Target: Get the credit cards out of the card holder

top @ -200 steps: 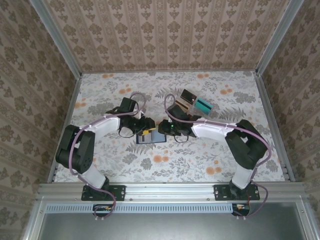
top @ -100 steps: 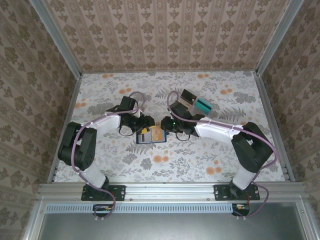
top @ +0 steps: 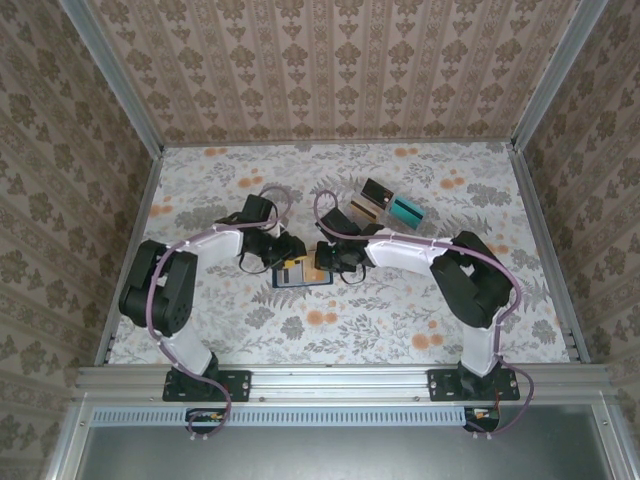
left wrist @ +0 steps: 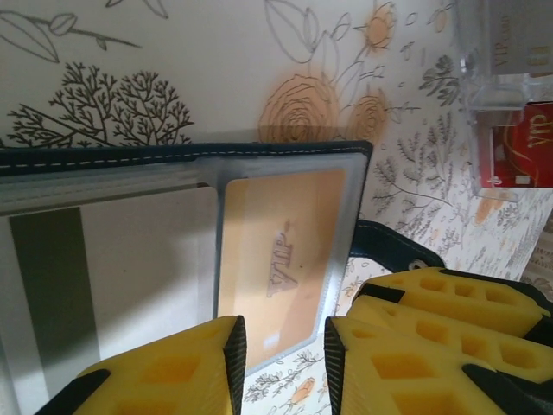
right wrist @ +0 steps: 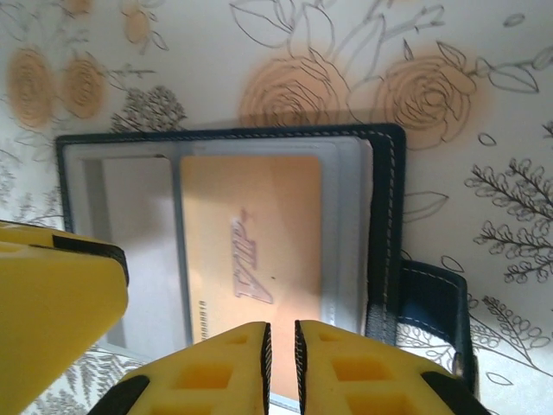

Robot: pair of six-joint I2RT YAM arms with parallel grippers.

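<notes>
1. Right pincer (right wrist: 280, 367) first: its yellow fingers are almost together, with just a thin slit left. The tips sit over the near edge of the tan-orange card (right wrist: 251, 259). Orange shows in that slit, and I cannot tell whether the card is pinched or only pressed
2. Over to the left pincer (left wrist: 285, 363): the jaws stand apart with a clear gap and nothing is clamped. The gap hangs over the bottom edge of that same card's slot, one finger to each side
3. In the right wrist view a left finger (right wrist: 52, 320) crowds in from the side, over the paler half of the holder
4. The tan-orange card, lettered "VIP", lies flat inside its clear slot and is not out yet
5. In the neighbouring slot the pale striped card (left wrist: 112, 277) is tucked in as well, with a dark band down one side
6. The card holder (right wrist: 384, 216) lies open and flat on the flowered counter (top: 400, 320). It has a navy border with pale stitching, and its closing tab (right wrist: 432, 320) sticks out onto the counter at one side
7. From above, the two pincers meet right over the holder at mid-counter, the left arm reaching in from the left and the right arm from the right
8. Farther back and to the right, apart from the holder, sits the clear tray (left wrist: 484, 86), with a red card (left wrist: 518, 147) in one compartment
</notes>
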